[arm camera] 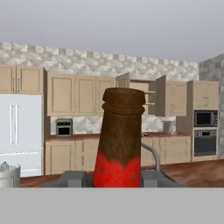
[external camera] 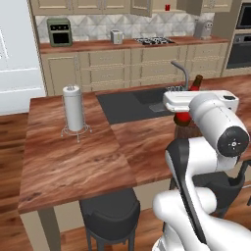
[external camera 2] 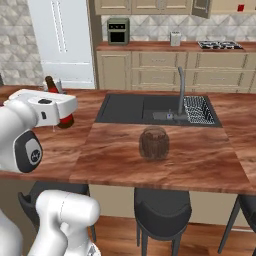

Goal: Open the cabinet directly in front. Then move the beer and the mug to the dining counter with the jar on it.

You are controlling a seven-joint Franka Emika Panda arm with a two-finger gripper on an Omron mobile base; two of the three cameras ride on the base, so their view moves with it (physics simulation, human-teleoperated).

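The two dark fingertips point(arm camera: 72, 178) flank the red label of the beer point(arm camera: 119, 140) at the bottom of the hand view, pressed against its sides, so the gripper point(arm camera: 118, 180) is judged to be clenched on the bottle high on its body, with the narrow neck standing upright above the fingers. From the right base view the beer point(external camera 2: 56, 95) sits in the hand over the left part of the dining counter point(external camera 2: 165, 160), its base well above the wood. The jar point(external camera 2: 153, 143) stands further right on the same top, well apart from the bottle, in front of the dark sink point(external camera 2: 130, 107) and its curved tap point(external camera 2: 181, 90). Across the room the cabinet point(arm camera: 140, 94) shows both doors swung open, and the mug point(external camera: 167, 7) is a small red shape on its shelf. The step in hand is judged to be setting down the beer: keep the bottle vertical, lower until the base bears fully on the wood, part the fingers only then, and withdraw straight back so the fingers do not drag the label. A paper-towel roll point(external camera: 74, 108) stands at the far left of the top, clear of the work.
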